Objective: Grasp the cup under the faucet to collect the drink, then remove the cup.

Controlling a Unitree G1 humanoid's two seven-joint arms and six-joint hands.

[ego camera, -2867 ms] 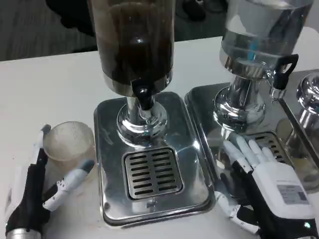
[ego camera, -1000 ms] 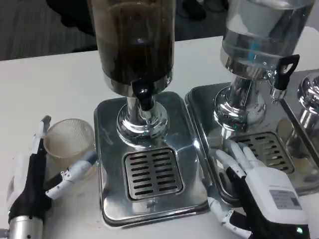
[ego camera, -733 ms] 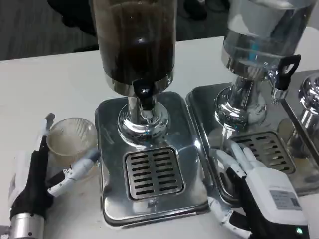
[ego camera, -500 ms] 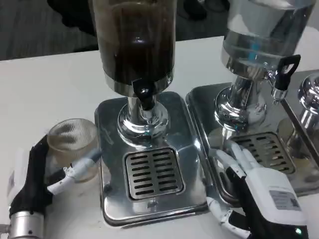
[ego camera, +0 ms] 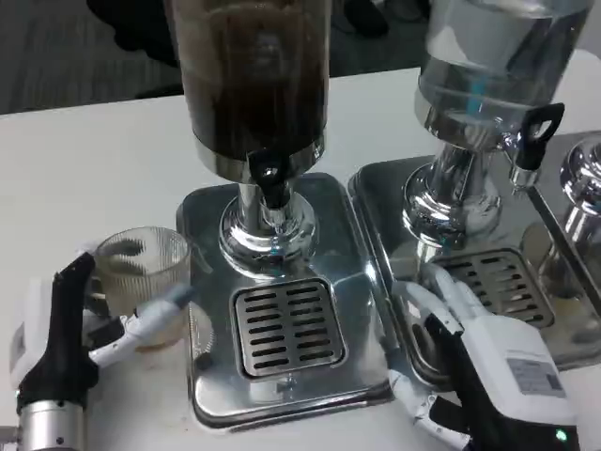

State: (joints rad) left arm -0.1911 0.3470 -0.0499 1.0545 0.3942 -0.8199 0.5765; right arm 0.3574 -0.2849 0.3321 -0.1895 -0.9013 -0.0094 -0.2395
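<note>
White table, dark-drink dispenser [ego camera: 255,85] centre. Ribbed clear cup [ego camera: 143,282] near-left beside drip tray [ego camera: 282,324], left hand [ego camera: 89,324] fingers wrapped round it. Looks light, rigid, slippery; grip mid-wall. Right hand [ego camera: 470,357] fingers straight, together, resting.

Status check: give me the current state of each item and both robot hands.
cup: upright, empty, left of the drip tray, not under the faucet
left robot hand: gripping the cup
right robot hand: resting open on the right tray
faucet: not pouring
dark drink dispenser: filled
drip tray: bare
</note>
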